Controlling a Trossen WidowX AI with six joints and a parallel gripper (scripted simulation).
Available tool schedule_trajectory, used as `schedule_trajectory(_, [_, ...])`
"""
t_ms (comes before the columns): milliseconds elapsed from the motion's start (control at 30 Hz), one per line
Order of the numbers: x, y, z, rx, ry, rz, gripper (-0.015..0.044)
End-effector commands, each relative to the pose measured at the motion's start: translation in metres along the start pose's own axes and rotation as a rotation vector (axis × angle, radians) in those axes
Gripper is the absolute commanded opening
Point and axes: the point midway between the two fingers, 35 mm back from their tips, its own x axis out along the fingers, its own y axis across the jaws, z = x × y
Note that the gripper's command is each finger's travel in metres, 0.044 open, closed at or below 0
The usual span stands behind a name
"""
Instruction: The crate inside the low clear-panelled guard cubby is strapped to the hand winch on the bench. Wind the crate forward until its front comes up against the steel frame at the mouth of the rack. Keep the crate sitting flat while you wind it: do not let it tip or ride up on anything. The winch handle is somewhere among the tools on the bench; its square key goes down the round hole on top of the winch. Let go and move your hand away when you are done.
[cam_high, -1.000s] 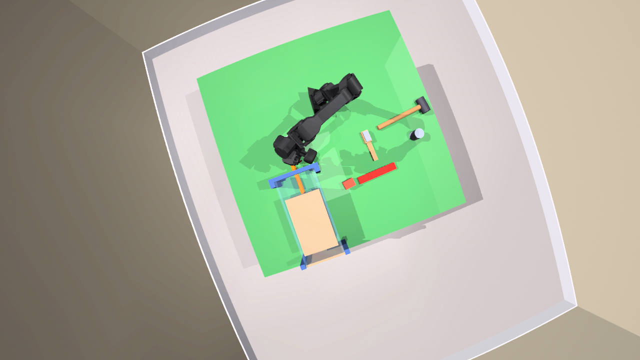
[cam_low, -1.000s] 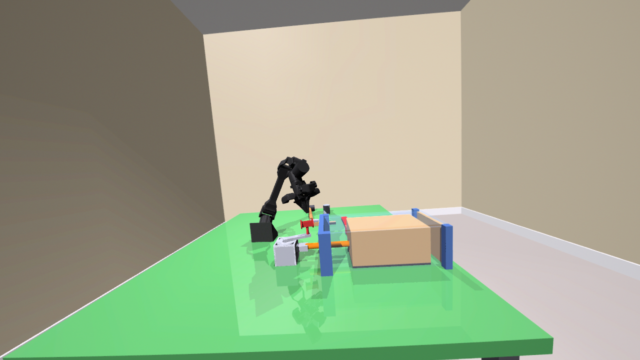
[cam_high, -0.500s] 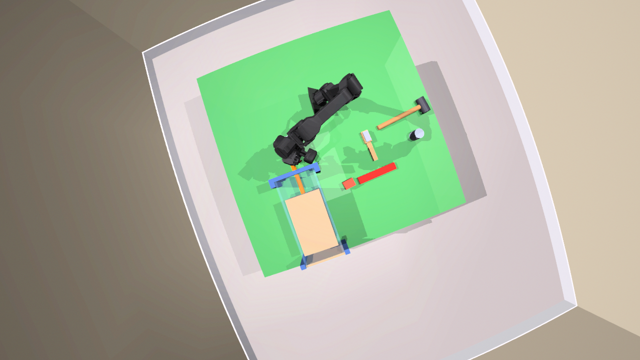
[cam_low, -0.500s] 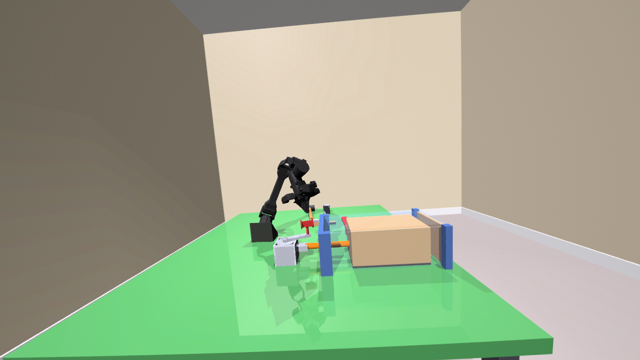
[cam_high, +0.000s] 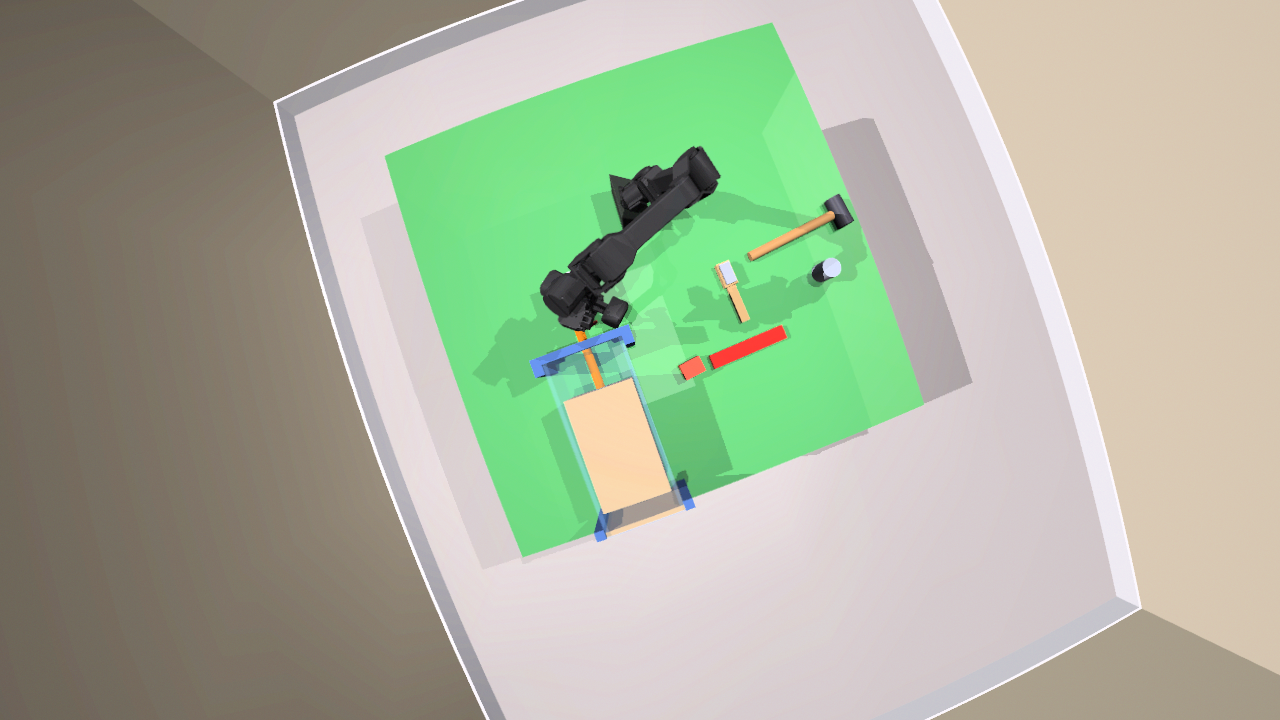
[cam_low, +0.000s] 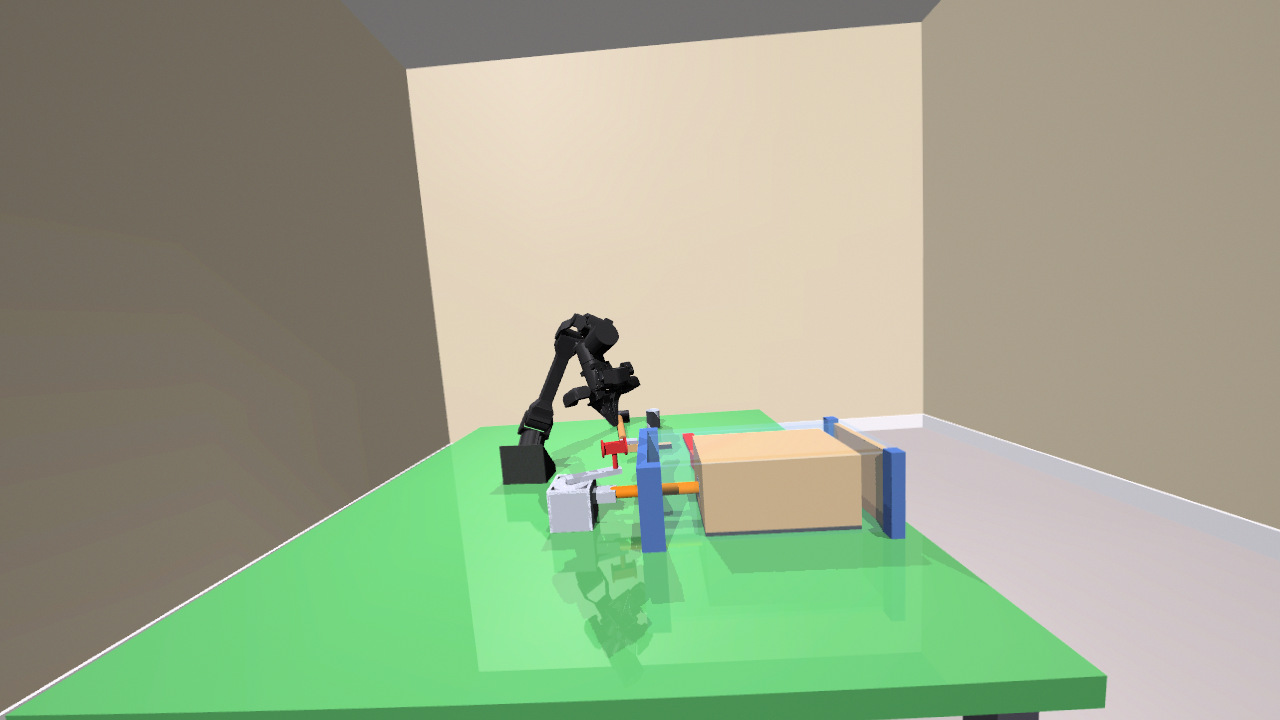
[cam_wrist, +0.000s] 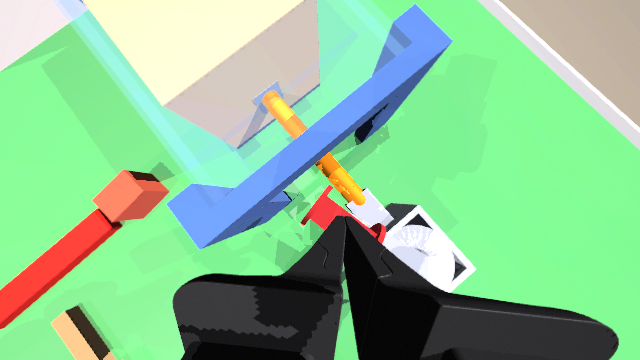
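Note:
The tan crate (cam_high: 617, 447) (cam_low: 778, 492) (cam_wrist: 200, 45) sits flat inside the clear-panelled cubby. A gap separates its front from the blue frame (cam_high: 604, 341) (cam_low: 648, 510) (cam_wrist: 305, 150). The orange strap (cam_high: 592, 368) (cam_low: 684, 488) (cam_wrist: 287, 117) runs from the crate under the frame's top bar to the white winch (cam_low: 571, 512) (cam_wrist: 426, 253). The handle's pale arm (cam_low: 595, 473) is on top of the winch, its red grip (cam_low: 614, 448) (cam_wrist: 324, 212) standing upright on the strap side. My gripper (cam_low: 615, 422) (cam_wrist: 342, 223) is shut and empty, its tips just above the grip. The key is hidden.
A red bar (cam_high: 748, 347) (cam_wrist: 55, 265) and a salmon block (cam_high: 691, 367) (cam_wrist: 127, 195) lie beside the cubby. A brush (cam_high: 738, 304), a mallet (cam_high: 796, 234) and a dark cylinder with a pale top (cam_high: 830, 267) are farther off. Blue posts (cam_high: 686, 494) (cam_low: 894, 492) stand at the cubby's rear.

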Motion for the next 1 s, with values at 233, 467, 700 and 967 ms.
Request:
schedule_trajectory(233, [-0.0004,-0.0003,-0.0001,-0.003,0.001,-0.003,0.0])
schedule_trajectory(467, [0.0015,-0.0013,0.0005,-0.258,0.062,0.095,0.0131])
schedule_trajectory(700, [0.0005,-0.0032,0.0039,-0.751,0.063,0.333,0.0315])
schedule_trajectory(967, [-0.0015,-0.0043,0.0071,-0.981,-0.002,0.452,0.044])
